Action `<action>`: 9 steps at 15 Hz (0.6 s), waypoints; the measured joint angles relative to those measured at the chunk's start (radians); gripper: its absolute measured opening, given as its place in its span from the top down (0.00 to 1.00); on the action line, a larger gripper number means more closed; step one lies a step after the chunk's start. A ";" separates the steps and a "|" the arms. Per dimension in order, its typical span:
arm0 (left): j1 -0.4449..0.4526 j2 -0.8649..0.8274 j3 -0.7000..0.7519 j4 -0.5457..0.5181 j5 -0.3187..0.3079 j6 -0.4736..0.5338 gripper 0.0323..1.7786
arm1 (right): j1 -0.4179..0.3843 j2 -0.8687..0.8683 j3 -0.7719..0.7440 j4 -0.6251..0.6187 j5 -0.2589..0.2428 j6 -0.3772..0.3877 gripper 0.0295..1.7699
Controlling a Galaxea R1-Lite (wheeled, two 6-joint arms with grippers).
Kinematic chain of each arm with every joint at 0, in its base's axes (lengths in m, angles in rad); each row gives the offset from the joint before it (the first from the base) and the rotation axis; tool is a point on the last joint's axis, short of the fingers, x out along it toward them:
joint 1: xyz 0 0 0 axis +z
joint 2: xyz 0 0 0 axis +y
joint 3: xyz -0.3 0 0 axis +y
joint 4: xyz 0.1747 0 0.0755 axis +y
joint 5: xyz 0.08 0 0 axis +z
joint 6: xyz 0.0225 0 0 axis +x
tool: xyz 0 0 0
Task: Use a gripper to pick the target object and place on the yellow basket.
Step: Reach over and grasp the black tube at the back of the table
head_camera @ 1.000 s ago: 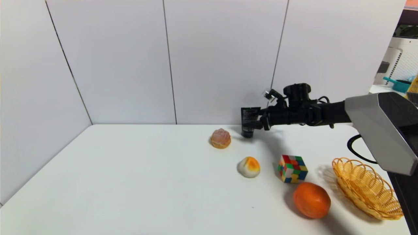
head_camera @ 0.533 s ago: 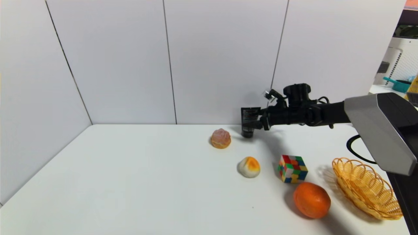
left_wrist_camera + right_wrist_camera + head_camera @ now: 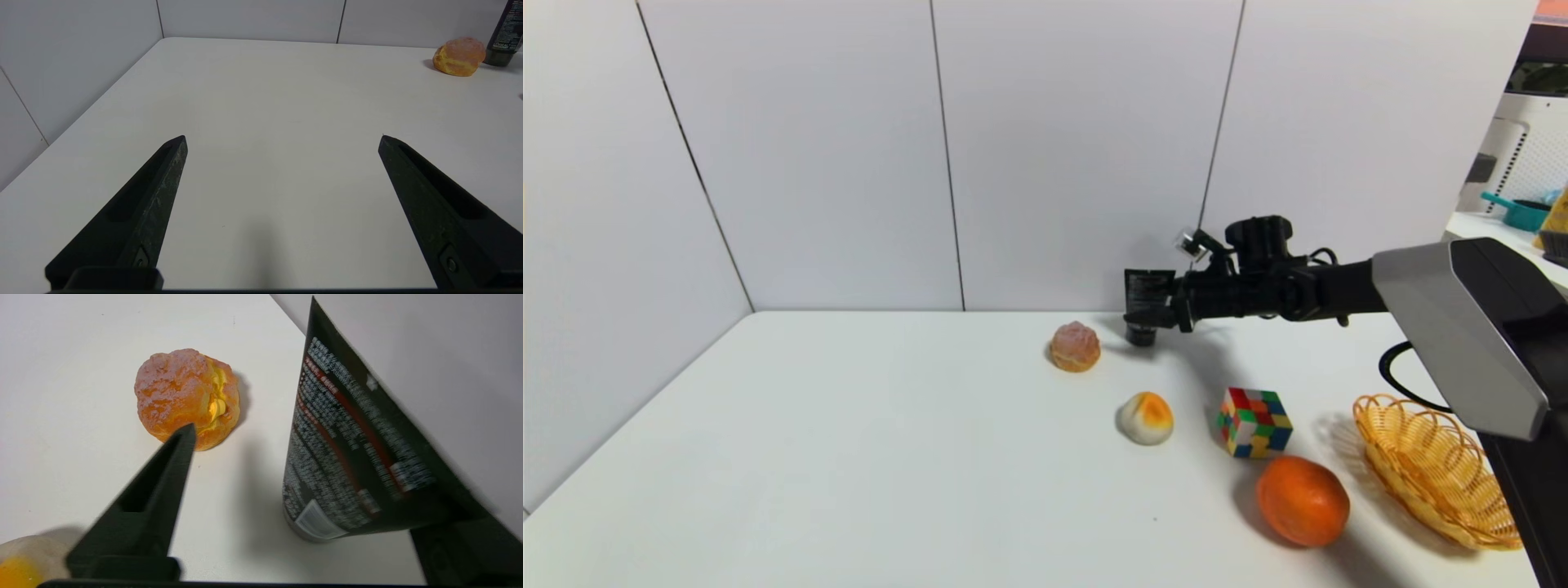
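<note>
The black tube [image 3: 1145, 304] stands upright on its cap near the back edge of the white counter [image 3: 890, 457], close to the wall, with its flat crimped end on top. In the left wrist view the word "L'OREAL" can be read on its lower part [image 3: 503, 43], in white letters; the smaller lines above it are too fine to read. The right wrist view shows the other side of the tube [image 3: 347, 457]: dense rows of small white print, red stripes and a white label near the cap, none of it readable. The right hand [image 3: 1156, 314] is at the tube, and its fingers are spread on both sides of it; one finger [image 3: 151, 506] stands clearly apart from the tube, and the other is at the tube's far side, where I cannot tell if it touches. The left hand [image 3: 282, 141] is spread wide over the left part of the counter and holds nothing. The cream puff [image 3: 1075, 346] lies just beside the tube. The head view and the right wrist view show the white-and-orange bun; only the head view shows the colour cube [image 3: 1254, 421], the orange [image 3: 1302, 500] and the yellow basket [image 3: 1437, 469], which stands at the right edge of the counter, well apart from the tube.
</note>
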 joint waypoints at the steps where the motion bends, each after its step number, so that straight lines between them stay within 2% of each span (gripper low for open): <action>1: 0.000 0.000 0.000 0.000 0.000 0.000 0.05 | 0.000 0.004 -0.009 0.001 -0.001 0.002 0.31; 5: 0.000 0.000 0.000 0.000 0.000 0.000 0.05 | 0.000 0.013 -0.021 0.001 -0.001 0.002 0.57; 6: 0.000 0.000 0.000 0.000 0.000 0.000 0.05 | 0.000 0.014 -0.022 0.000 -0.002 0.002 0.70; 7: 0.000 0.000 0.000 0.000 0.000 0.000 0.05 | 0.000 0.015 -0.023 0.000 -0.001 0.001 0.88; 9: 0.000 0.000 0.000 0.000 0.000 0.000 0.05 | 0.000 0.014 -0.023 0.001 -0.001 0.000 0.86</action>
